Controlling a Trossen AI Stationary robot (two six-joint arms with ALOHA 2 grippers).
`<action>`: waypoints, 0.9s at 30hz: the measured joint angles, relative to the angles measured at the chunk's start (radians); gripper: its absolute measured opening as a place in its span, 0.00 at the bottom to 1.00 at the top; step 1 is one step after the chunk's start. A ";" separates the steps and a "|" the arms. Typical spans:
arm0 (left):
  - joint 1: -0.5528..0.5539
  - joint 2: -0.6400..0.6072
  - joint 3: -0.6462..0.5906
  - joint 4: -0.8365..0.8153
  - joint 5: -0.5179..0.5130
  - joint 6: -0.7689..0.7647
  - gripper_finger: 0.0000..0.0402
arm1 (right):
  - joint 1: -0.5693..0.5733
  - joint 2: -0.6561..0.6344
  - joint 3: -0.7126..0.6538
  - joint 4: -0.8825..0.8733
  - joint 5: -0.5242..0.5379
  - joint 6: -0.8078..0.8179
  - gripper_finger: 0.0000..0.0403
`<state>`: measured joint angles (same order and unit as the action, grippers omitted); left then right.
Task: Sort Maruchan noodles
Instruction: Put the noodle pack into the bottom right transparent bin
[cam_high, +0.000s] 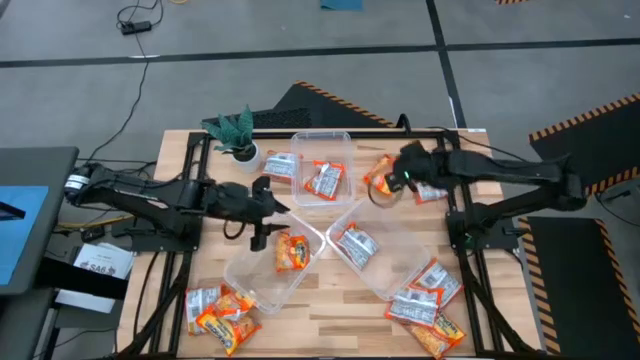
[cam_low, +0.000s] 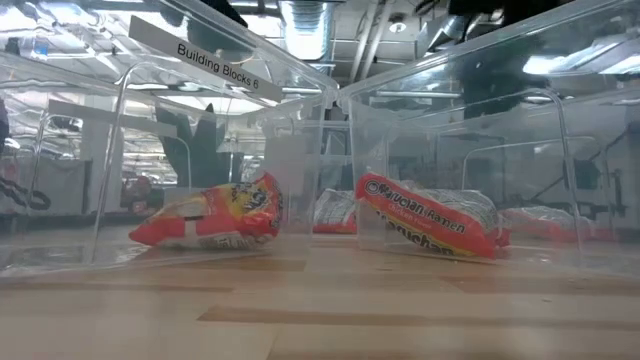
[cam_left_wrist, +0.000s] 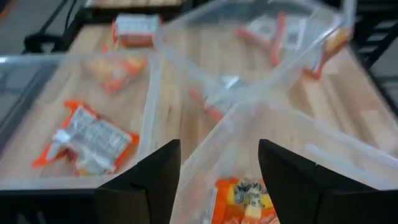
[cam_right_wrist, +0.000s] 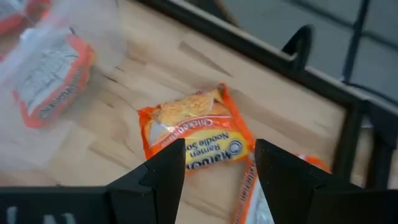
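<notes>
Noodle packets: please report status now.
Left gripper open, empty, above orange packet in tub. Right gripper open over orange packet on table. Nothing blocking.

Grey floor (cam_high: 300, 45) with hazard-striped mats (cam_high: 590, 115) surrounds the wooden table (cam_high: 330, 320).

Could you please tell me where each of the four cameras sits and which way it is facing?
High view: above the table, looking down at a slant; both arms show, left gripper and right gripper.
Low view: at table-top height, looking level through the clear tubs; no arm clearly shows.
Left wrist view: on the left arm, looking past its open fingers into a tub holding an orange packet.
Right wrist view: on the right arm, over an orange Maruchan packet on bare wood.
Shared: that tub packet also shows from above.
</notes>
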<state>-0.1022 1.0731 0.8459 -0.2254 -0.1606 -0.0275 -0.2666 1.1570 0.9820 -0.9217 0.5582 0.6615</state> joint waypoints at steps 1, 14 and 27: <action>0.018 -0.019 -0.028 0.046 0.023 0.011 0.51 | -0.045 0.011 -0.011 0.045 -0.051 -0.040 0.53; 0.162 -0.288 -0.424 0.637 0.206 -0.038 0.51 | -0.360 0.179 -0.116 0.277 -0.318 -0.132 0.53; 0.162 -0.326 -0.478 0.638 0.205 -0.076 0.51 | -0.342 0.401 -0.140 0.399 -0.355 -0.138 0.53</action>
<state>0.0601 0.7467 0.3683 0.4122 0.0439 -0.1035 -0.6086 1.5583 0.8424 -0.5228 0.2031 0.5234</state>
